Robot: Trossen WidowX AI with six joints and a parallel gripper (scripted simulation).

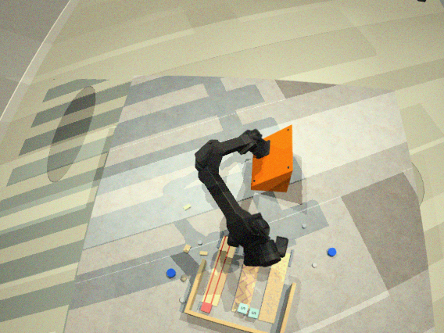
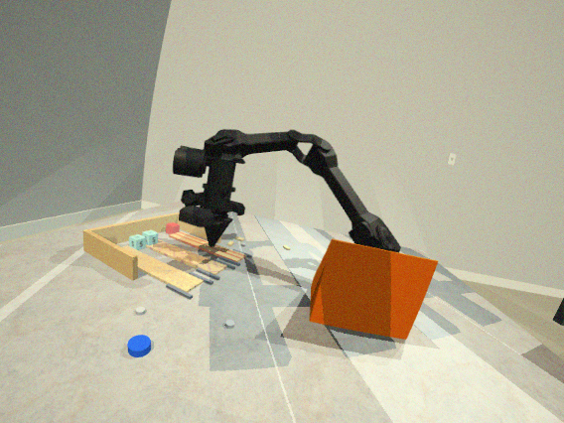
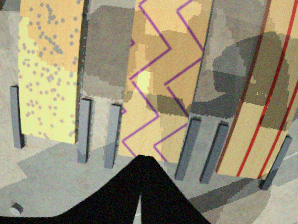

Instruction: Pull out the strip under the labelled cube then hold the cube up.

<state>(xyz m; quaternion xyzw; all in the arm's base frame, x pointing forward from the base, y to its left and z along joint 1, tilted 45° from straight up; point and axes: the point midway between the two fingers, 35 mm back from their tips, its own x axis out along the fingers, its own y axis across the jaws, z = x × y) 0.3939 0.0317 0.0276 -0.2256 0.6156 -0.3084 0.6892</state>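
My gripper (image 2: 212, 245) (image 3: 144, 162) is shut and empty, pointing down above the near end of the zigzag strip (image 1: 245, 287) (image 2: 186, 256) (image 3: 155, 90); the arm hides its tips in the top view. One teal labelled cube (image 1: 242, 308) (image 2: 150, 237) rests at the far end of that strip. A second teal labelled cube (image 1: 253, 313) (image 2: 137, 242) sits beside it, toward the dotted strip (image 1: 273, 293) (image 2: 166, 270) (image 3: 50, 100). A plain red cube (image 1: 206, 307) (image 2: 172, 227) is at the far end of the red-lined strip (image 1: 220, 275) (image 3: 245, 150). The labels are too small to read surely.
A low wooden wall (image 1: 223, 322) (image 2: 109, 254) surrounds the far ends on three sides. Short grey rails (image 2: 179, 291) (image 3: 114, 137) flank the near ends. A large orange block (image 1: 275, 160) (image 2: 367, 293) stands by the arm's base. Blue discs (image 1: 331, 252) (image 2: 139, 346) and small pebbles lie around.
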